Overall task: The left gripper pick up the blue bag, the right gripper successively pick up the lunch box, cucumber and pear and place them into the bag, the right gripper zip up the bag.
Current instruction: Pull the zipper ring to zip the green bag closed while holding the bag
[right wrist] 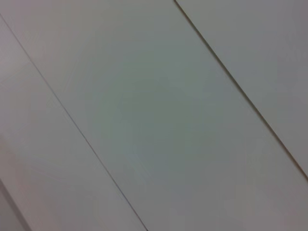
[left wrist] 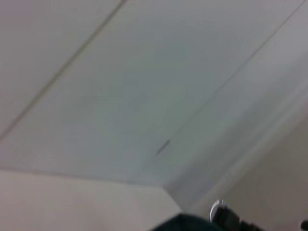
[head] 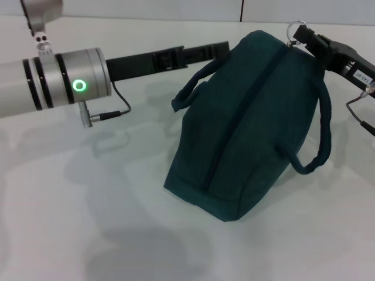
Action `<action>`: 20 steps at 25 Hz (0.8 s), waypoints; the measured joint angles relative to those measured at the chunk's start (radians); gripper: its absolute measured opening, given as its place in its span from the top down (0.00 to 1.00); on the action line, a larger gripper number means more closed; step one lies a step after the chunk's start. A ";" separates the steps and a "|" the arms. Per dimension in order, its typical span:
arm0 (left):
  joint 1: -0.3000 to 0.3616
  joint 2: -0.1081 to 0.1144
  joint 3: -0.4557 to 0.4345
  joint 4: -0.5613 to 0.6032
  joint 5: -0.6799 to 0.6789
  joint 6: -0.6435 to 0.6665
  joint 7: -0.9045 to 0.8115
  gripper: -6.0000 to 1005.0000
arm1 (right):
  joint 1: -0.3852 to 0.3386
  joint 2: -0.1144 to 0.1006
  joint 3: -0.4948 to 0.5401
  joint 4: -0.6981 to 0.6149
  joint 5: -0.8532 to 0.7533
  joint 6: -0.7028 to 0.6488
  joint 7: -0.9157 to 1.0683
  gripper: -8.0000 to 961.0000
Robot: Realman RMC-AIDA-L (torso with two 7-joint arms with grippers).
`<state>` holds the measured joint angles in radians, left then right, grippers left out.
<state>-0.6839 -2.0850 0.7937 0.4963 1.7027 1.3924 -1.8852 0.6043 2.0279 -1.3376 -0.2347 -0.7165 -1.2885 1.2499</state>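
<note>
The blue bag (head: 246, 123) stands on the white table, its zipper (head: 246, 111) drawn closed along the top. My left gripper (head: 224, 49) reaches in from the left and meets the bag's upper left side, just above one handle (head: 196, 79). My right gripper (head: 306, 36) is at the bag's far top end, shut on the zipper pull, whose metal ring (head: 296, 26) sticks out. The ring (left wrist: 216, 210) and the bag's top (left wrist: 185, 224) also show in the left wrist view. The lunch box, cucumber and pear are not in view.
The bag's second handle (head: 319, 140) hangs down its right side. A cable (head: 114, 111) loops under my left wrist. The white table (head: 88, 222) spreads in front of the bag and to its left. The right wrist view shows only white panels.
</note>
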 joint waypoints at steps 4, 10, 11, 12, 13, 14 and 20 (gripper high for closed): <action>0.001 0.000 0.043 0.012 0.005 0.003 -0.038 0.19 | -0.009 0.000 0.000 0.001 0.004 -0.005 0.000 0.99; 0.006 -0.001 0.085 0.030 -0.002 0.016 -0.081 0.20 | -0.016 0.000 0.000 0.006 0.004 -0.013 0.000 0.99; 0.006 -0.001 0.085 0.031 -0.013 0.023 -0.081 0.21 | -0.016 0.000 0.000 0.006 0.004 -0.015 0.000 0.99; 0.007 -0.001 0.085 0.031 -0.025 0.028 -0.079 0.21 | -0.016 0.000 0.000 0.007 0.004 -0.017 0.000 0.99; 0.008 0.000 0.085 0.031 -0.038 0.033 -0.078 0.21 | -0.016 0.000 0.000 0.007 0.004 -0.019 0.000 0.99; 0.010 0.000 0.084 0.031 -0.061 0.042 -0.076 0.21 | -0.016 0.000 0.000 0.008 0.004 -0.019 0.000 0.99; 0.016 0.000 0.088 0.057 -0.071 0.074 -0.076 0.23 | -0.015 0.000 0.000 0.008 0.003 -0.027 0.000 0.99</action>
<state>-0.6681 -2.0854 0.8820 0.5534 1.6320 1.4669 -1.9614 0.5890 2.0279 -1.3377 -0.2264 -0.7133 -1.3159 1.2502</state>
